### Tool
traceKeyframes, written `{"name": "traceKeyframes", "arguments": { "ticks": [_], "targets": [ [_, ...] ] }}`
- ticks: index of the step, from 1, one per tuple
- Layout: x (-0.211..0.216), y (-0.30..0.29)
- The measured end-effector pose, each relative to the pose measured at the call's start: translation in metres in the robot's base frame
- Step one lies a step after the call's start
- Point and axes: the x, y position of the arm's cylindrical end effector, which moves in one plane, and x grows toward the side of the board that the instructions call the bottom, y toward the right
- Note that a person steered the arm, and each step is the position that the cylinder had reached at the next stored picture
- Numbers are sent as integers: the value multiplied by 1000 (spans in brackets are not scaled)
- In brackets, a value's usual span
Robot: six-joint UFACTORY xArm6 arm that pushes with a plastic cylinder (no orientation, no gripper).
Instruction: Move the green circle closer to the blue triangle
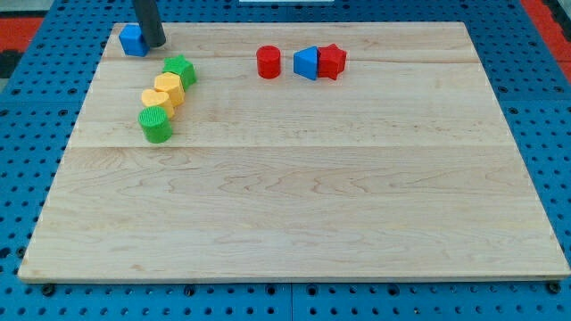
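The green circle lies at the board's left, at the lower end of a chain of blocks. The blue triangle lies near the view's top centre, touching a red star-like block on its right, with a red cylinder just to its left. My tip stands at the top left, touching the right side of a blue cube, well above the green circle and far left of the blue triangle.
A yellow heart-like block and a yellow block sit above the green circle, topped by a green star. The wooden board lies on a blue pegboard table.
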Motion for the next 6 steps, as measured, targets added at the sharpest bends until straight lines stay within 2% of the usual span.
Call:
{"name": "traceKeyframes", "arguments": {
  "ticks": [2,3,4,5,6],
  "targets": [
    [25,13],
    [50,-2],
    [126,-23],
    [185,-1],
    [184,49]
  ]
}}
